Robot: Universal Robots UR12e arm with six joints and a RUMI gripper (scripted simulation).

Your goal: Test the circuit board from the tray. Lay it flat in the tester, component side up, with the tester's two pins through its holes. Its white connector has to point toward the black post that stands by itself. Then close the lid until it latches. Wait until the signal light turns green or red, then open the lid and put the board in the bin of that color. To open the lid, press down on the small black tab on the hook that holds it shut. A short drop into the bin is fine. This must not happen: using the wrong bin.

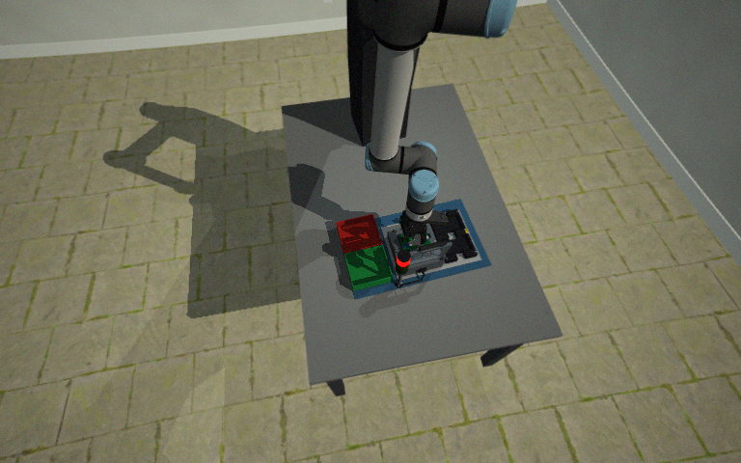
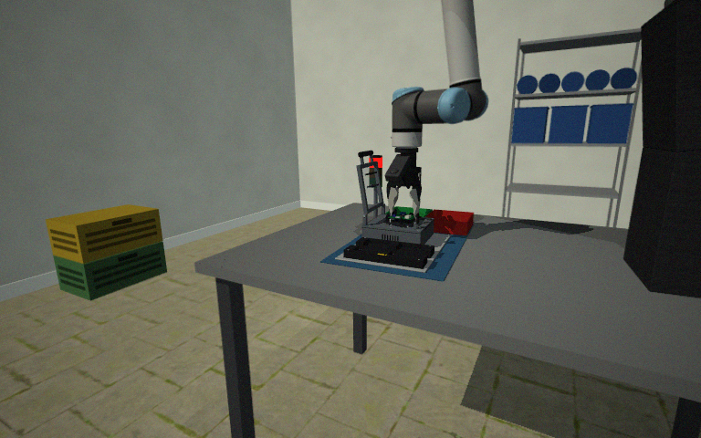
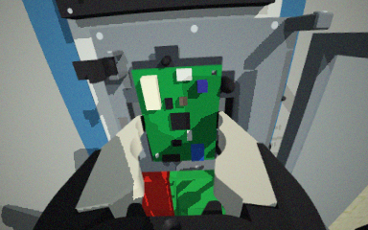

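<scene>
Wrist view: the green rectangular circuit board [image 3: 161, 126] points its long axis toward the red and green bins [image 3: 155, 192] [image 1: 357, 234] [image 2: 453, 222]; component side up, cream, black, blue parts; gripped edgewise by pale-fingered jaws [image 1: 415, 238] [image 2: 402, 219] at the grey tester [image 3: 192, 45] [image 1: 431, 261] [image 2: 396, 234].

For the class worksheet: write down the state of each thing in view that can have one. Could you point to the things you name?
Tester lid [image 1: 428, 258] [image 2: 363, 193] [image 3: 311, 64]: open, raised.
Signal light [image 1: 402, 262] [image 2: 377, 162]: lit red.
Circuit board [image 1: 406, 240] [image 2: 402, 216] [image 3: 160, 126]: component side up, held by its edges.
Gripper [image 1: 416, 240] [image 2: 402, 217] [image 3: 180, 114]: jaws closed on the board.
Red bin [image 1: 355, 219] [image 2: 455, 222] [image 3: 157, 192]: upright, open-topped.
Green bin [image 1: 371, 283] [image 2: 421, 211] [image 3: 194, 192]: upright, open-topped.
Yellow crate [image 2: 121, 234]: stacked on the green crate [image 2: 126, 268].
</scene>
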